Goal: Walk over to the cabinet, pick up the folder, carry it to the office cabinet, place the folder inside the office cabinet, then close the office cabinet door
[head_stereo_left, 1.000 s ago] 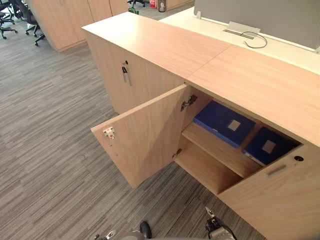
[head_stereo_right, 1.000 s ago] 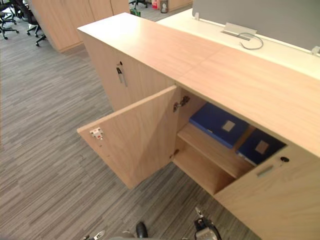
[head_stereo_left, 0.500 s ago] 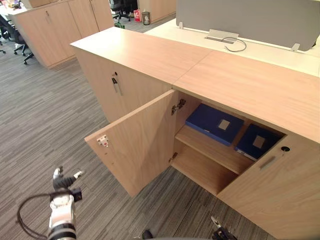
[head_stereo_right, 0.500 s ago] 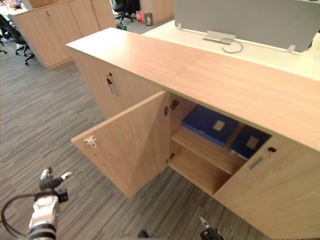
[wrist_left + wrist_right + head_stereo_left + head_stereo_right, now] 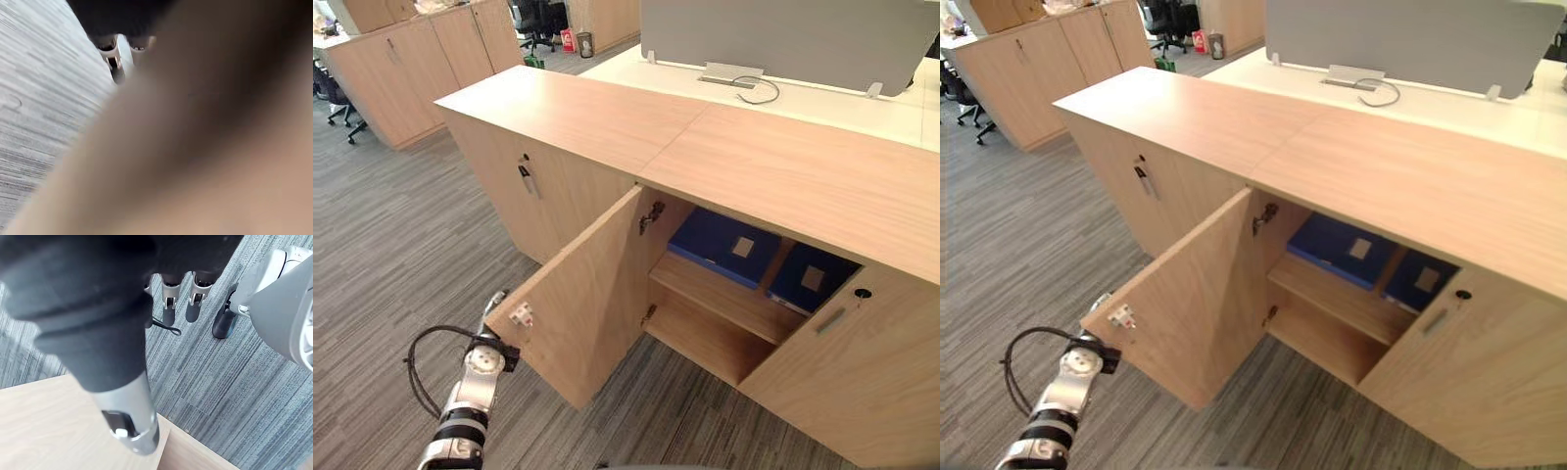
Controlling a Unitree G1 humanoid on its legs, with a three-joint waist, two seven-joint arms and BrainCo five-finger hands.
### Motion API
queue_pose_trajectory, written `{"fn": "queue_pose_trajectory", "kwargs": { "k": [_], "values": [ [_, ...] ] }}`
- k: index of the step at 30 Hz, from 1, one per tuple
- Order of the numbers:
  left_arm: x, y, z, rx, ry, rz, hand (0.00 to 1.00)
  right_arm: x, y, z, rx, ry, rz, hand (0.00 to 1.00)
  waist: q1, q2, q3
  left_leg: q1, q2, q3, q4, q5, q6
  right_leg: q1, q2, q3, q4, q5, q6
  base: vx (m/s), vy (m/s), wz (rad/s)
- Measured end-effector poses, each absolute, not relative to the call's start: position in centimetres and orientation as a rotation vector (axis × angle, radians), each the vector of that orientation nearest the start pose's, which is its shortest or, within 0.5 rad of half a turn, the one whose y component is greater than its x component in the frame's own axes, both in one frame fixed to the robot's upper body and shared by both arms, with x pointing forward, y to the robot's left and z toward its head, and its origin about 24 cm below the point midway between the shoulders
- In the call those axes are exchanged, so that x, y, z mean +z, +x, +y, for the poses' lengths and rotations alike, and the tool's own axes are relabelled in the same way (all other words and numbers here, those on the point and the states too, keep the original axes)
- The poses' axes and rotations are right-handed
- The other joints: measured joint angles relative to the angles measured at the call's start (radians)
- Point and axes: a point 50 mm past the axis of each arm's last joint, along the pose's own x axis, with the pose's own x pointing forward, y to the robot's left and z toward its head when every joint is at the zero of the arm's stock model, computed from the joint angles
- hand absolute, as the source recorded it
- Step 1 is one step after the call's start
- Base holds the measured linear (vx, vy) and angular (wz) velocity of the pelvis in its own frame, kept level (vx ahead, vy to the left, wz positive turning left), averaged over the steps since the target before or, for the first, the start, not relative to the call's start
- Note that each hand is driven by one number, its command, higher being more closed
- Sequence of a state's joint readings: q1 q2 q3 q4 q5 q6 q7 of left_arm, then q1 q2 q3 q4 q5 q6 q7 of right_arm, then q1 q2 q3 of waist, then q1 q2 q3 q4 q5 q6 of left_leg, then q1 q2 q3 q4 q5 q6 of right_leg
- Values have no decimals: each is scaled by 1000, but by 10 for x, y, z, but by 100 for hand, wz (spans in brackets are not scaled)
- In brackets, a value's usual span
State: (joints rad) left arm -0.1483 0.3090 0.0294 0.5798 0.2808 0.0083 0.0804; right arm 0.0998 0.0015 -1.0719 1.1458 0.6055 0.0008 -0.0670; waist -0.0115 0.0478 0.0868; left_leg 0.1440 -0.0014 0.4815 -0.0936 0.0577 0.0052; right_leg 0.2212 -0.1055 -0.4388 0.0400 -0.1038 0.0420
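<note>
Folders, two blue ones, are in neither hand. Nearest, the right hand (image 5: 168, 301) hangs above the grey carpet (image 5: 391, 255), fingers (image 5: 195, 296) straight and slightly apart, holding nothing. The left hand (image 5: 489, 338) is low at the free edge of the open cabinet door (image 5: 592, 284); it is open. Past the door, inside the office cabinet (image 5: 754, 166), the left folder (image 5: 720, 245) and right folder (image 5: 813, 277) lie flat side by side on the upper shelf (image 5: 724, 299). Behind stands a desk (image 5: 636, 69) with a grey screen (image 5: 783, 39).
</note>
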Motion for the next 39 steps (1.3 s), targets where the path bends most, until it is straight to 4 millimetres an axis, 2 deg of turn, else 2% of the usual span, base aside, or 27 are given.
{"fn": "queue_pose_trajectory", "kwargs": {
  "k": [4,6,7,8,10,12,13,16,18,21,22,24,25,27,28,29,30,31,32,33,34,35,36,37,38,39],
  "values": [
    [-52,240,201,-138,653,440,0,-169,-3,-243,-1467,1083,810,0,-20,-4,-1,-12,-17,-1,0,0,5,-13,-15,-1,-4,0,0,-114,45,-4],
    [-66,223,168,-280,633,454,0,-169,-6,-243,-1484,1090,805,0,-38,-5,-8,-25,-23,-5,0,0,11,-30,-24,-1,1,0,1,-72,51,3],
    [-69,217,145,-363,616,434,0,-169,-7,-241,-1486,1093,814,0,-40,-13,-8,-27,-27,-7,0,0,16,-31,-27,-2,2,1,2,-58,46,4],
    [-69,214,133,-408,611,420,0,-170,-8,-240,-1487,1094,819,0,-41,-16,-10,-28,-29,-9,0,0,16,-32,-29,-3,2,1,3,-54,43,6],
    [-65,196,93,-645,603,333,0,-171,-8,-237,-1483,1100,832,0,-53,-22,-20,-39,-35,-16,0,0,21,-43,-34,-6,5,5,9,-27,29,5],
    [-66,180,71,-778,568,308,0,-171,-6,-235,-1474,1107,841,0,-57,-23,-19,-41,-38,-22,0,0,22,-44,-37,-7,6,6,11,-10,19,4],
    [-69,165,56,-852,491,321,0,-172,-2,-232,-1449,1107,855,0,-58,-25,-18,-41,-39,-24,0,0,25,-44,-37,-7,6,9,16,-13,12,5],
    [-71,155,48,-871,373,360,0,-173,4,-229,-1391,1083,882,0,-59,-27,-17,-43,-39,-26,0,1,26,-43,-37,-9,3,13,22,-21,-2,2],
    [-72,156,51,-831,277,395,0,-173,8,-228,-1358,1065,898,0,-59,-27,-16,-43,-37,-26,0,2,27,-43,-35,-9,2,14,25,-43,-15,-1],
    [-88,168,80,-539,4,542,0,-174,14,-224,-1288,1023,937,0,-62,-33,-16,-43,-32,-12,0,2,28,-48,-32,7,-3,18,31,-49,-15,-12],
    [-92,169,87,-475,-40,566,0,-174,15,-223,-1273,1015,946,0,-63,-36,-17,-43,-31,-6,0,2,28,-50,-30,10,-5,19,32,-35,-20,-24],
    [-106,168,120,-207,-172,645,0,-176,18,-213,-1210,988,992,0,-65,-57,-22,-42,-21,19,0,0,25,-57,-20,39,-14,23,30,-22,-33,-32],
    [-109,167,129,-138,-192,659,0,-176,19,-209,-1194,987,1002,0,-64,-64,-21,-40,-17,28,0,0,24,-57,-17,47,-17,24,28,-9,-50,-40],
    [-118,160,158,81,-270,702,0,-178,24,-194,-1146,1007,1029,0,-60,-87,-18,-62,14,70,84,-45,23,-63,-10,79,-17,29,23,-12,-101,-49],
    [-121,156,171,174,-322,710,0,-178,26,-191,-1141,1013,1025,0,-58,-99,-12,-114,65,87,234,-120,15,-64,-2,95,-17,36,21,-4,-139,-47],
    [-122,155,177,222,-361,709,0,-178,27,-191,-1135,1007,1026,0,-55,-98,-8,-138,100,96,317,-161,12,-64,8,106,-17,38,19,25,-159,-64],
    [-123,151,186,313,-439,695,0,-178,27,-194,-1136,999,1020,0,-50,-83,-1,-184,188,117,492,-241,11,-59,42,133,-18,37,17,39,-115,-78],
    [-123,148,194,409,-545,669,0,-178,27,-195,-1123,983,1027,0,-47,-62,13,-225,266,109,657,-280,24,-49,72,171,-18,35,7,32,-90,-83],
    [-123,147,198,448,-584,656,0,-178,26,-196,-1118,976,1034,0,-47,-62,14,-243,293,92,721,-280,25,-48,80,187,-17,34,2,7,-35,-82],
    [-124,144,204,519,-656,632,0,-178,24,-196,-1097,952,1052,0,-44,-55,14,-283,309,-6,814,-270,18,-45,92,225,-11,32,-3,-4,9,-82],
    [-125,140,208,590,-711,615,0,-178,22,-197,-1096,943,1054,0,-36,-56,16,-315,298,-112,869,-260,-4,-46,90,264,-4,27,-11,-4,38,-87],
    [-126,138,209,628,-739,608,0,-178,22,-198,-1093,936,1054,0,-29,-58,17,-318,286,-156,875,-278,-11,-45,88,289,4,23,-17,34,119,-88],
    [-128,134,211,701,-787,595,0,-177,20,-200,-1065,896,1071,0,-23,-48,23,-318,253,-248,848,-327,-28,-50,82,326,20,23,-18,40,144,-70],
    [-128,132,213,736,-805,587,0,-177,21,-202,-1045,869,1077,0,-22,-43,28,-319,235,-291,825,-347,-38,-56,76,341,29,23,-18,35,228,-89],
    [-130,124,217,810,-825,568,0,-176,22,-207,-1015,832,1086,0,-13,-33,27,-313,184,-396,721,-360,-52,-89,57,373,55,18,-9,-43,259,-84],
    [-133,115,219,866,-838,563,0,-175,22,-214,-1015,803,1081,0,-4,-12,16,-294,155,-483,597,-315,-80,-117,58,393,72,4,13,-24,317,-79]
  ]
}}
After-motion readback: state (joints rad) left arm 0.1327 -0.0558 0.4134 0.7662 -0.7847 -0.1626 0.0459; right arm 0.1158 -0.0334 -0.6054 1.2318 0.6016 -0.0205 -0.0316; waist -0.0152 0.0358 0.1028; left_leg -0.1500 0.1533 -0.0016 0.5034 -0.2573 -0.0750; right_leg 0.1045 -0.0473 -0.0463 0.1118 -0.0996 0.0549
